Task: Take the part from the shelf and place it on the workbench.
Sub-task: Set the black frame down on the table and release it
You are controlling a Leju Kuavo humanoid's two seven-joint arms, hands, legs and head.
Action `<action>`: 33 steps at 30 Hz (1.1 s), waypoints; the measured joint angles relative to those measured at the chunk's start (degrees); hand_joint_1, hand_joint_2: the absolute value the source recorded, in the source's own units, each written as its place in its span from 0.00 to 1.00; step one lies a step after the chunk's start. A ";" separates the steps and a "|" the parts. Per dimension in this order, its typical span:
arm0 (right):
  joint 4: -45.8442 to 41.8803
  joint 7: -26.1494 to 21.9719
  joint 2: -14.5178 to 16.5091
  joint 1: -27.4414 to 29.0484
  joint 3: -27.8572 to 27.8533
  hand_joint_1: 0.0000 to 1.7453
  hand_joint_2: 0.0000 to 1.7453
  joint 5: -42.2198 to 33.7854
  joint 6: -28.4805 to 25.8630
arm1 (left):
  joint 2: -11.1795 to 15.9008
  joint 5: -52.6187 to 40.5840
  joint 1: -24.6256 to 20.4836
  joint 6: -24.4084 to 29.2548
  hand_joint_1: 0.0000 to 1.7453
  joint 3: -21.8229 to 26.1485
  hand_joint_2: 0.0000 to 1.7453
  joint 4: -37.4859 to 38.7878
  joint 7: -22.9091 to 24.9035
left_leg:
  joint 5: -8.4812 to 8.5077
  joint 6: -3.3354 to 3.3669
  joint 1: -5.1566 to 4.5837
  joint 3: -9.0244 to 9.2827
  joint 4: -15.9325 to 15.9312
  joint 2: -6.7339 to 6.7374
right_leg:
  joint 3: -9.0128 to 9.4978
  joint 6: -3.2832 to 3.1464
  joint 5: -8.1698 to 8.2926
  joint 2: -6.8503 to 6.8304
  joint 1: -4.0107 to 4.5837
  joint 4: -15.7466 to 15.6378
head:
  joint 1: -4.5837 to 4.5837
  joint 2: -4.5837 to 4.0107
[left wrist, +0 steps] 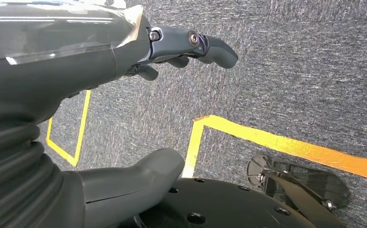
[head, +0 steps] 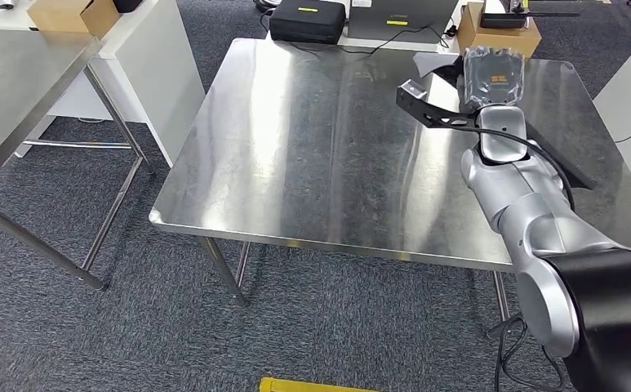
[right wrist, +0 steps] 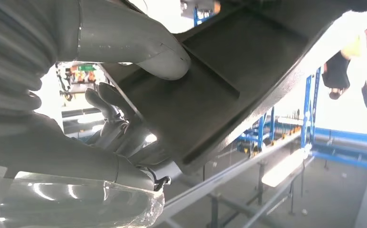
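Observation:
The part (head: pixel 433 113) is a long, flat black bracket with a bent end. My right hand (head: pixel 491 75), wrapped in clear plastic, holds it above the right side of the steel workbench (head: pixel 312 139). In the right wrist view the thumb (right wrist: pixel 145 45) presses on one face of the dark part (right wrist: pixel 229 90) and the fingers (right wrist: pixel 110 118) curl under it. I cannot tell whether the part touches the tabletop. My left hand (left wrist: pixel 124 109) hangs over the carpet with its fingers (left wrist: pixel 205 45) apart and nothing in it.
A second steel table (head: pixel 18 82) stands at the left, with a white cabinet (head: pixel 153 65) between the two. Behind the workbench sit a black case (head: pixel 308 20) and a cardboard box (head: pixel 498 34). Yellow tape (left wrist: pixel 286 145) marks the carpet.

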 joint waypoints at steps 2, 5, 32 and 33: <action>0.08 0.25 0.03 1.24 0.00 1.00 1.00 -0.10 -0.34 | 0.00 -0.03 0.01 -0.03 0.00 0.01 1.00 0.00 -0.14 | 0.03 -0.34 0.07 0.00 -0.05 0.01 | -0.01 -0.08 -0.03 -0.01 0.06 0.01 | 0.01 0.00; 0.13 0.50 -0.08 3.11 0.00 1.00 1.00 -0.18 -1.02 | 0.00 -0.15 0.03 -0.22 0.00 0.01 1.00 0.00 -0.41 | 0.06 -0.82 0.17 0.00 -0.08 0.02 | -0.01 -0.36 -0.07 -0.01 0.09 0.03 | 0.02 0.00; 0.45 1.59 -2.10 6.58 -0.04 0.00 0.00 0.09 -1.72 | -0.13 -4.06 -0.27 1.17 0.00 -0.15 1.00 -0.02 -0.82 | 0.07 -0.86 -0.40 -0.07 -0.05 0.01 | 0.02 -0.49 -0.07 -0.03 -0.30 0.02 | 0.03 0.00; 0.45 1.58 -2.13 6.58 -0.04 0.00 0.00 0.10 -1.72 | -0.13 -4.06 -0.27 1.19 0.00 -0.15 1.00 -0.02 -0.80 | 0.07 -0.86 -0.40 -0.07 -0.05 0.01 | 0.02 -0.49 -0.07 -0.03 -0.30 0.02 | 0.03 0.00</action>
